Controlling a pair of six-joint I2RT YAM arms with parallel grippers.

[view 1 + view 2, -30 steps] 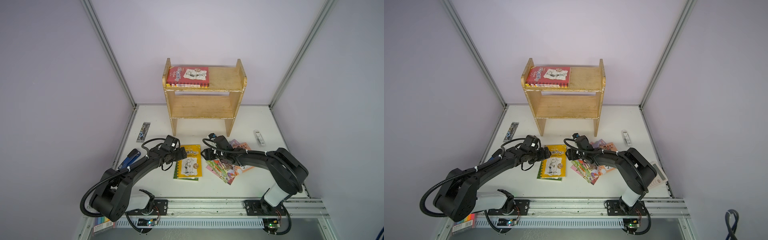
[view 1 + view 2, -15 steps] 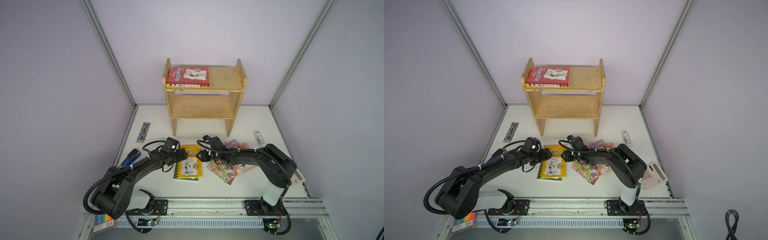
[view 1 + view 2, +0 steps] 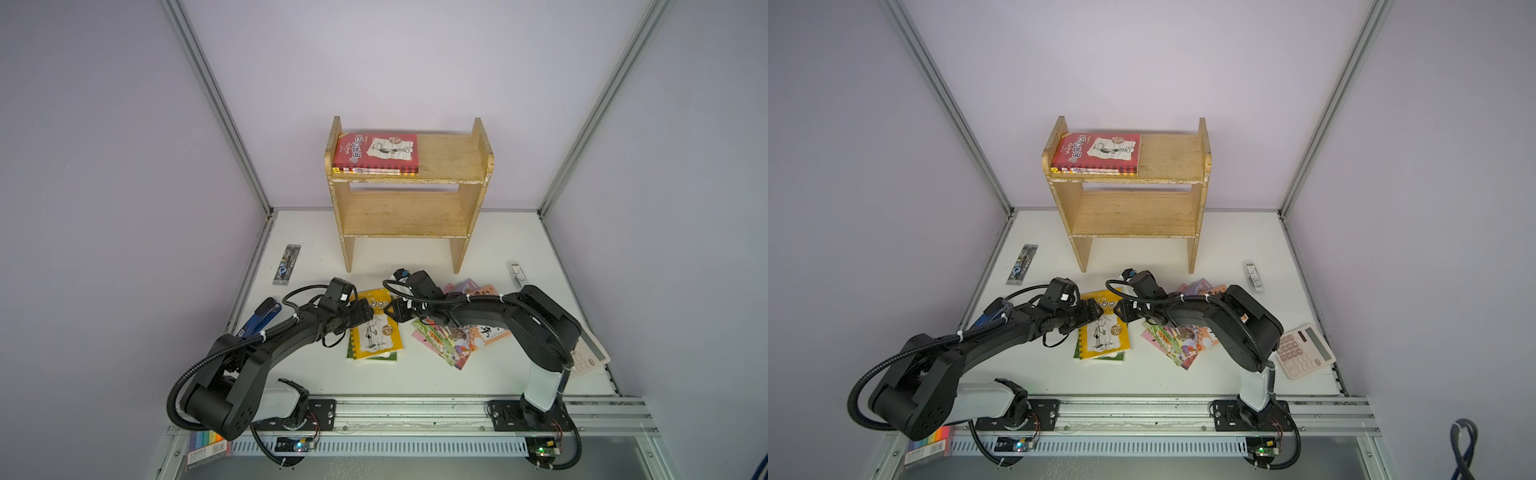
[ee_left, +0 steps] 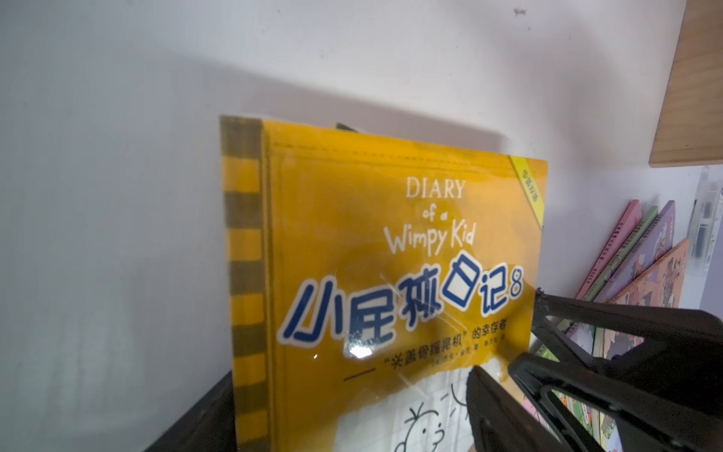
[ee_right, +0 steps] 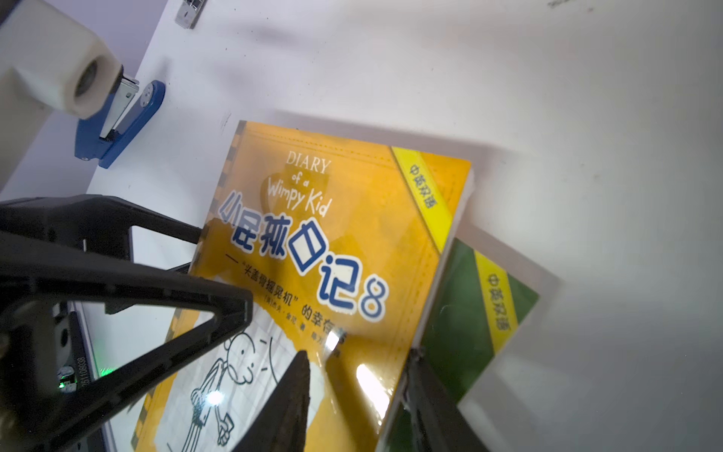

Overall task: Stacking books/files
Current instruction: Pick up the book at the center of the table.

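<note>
Yellow book (image 3: 376, 336) lies flat on a green book (image 5: 469, 325) at the front middle of the white surface (image 3: 415, 378); its long axis runs front to back, title end toward the shelf, striped spine to the left; left gripper (image 3: 363, 316) sits at the spine edge, jaws spread wide, clamping nothing; right gripper (image 5: 356, 356) straddles the opposite edge, jaws part open, one over the cover, one at the page edge; whether they pinch the book cannot be told; just right, thin cartoon books (image 3: 453, 340) lie fanned; farthest, a red book (image 3: 376, 150) tops a small stack on the wooden shelf (image 3: 407, 216), upper board, left end.
</note>
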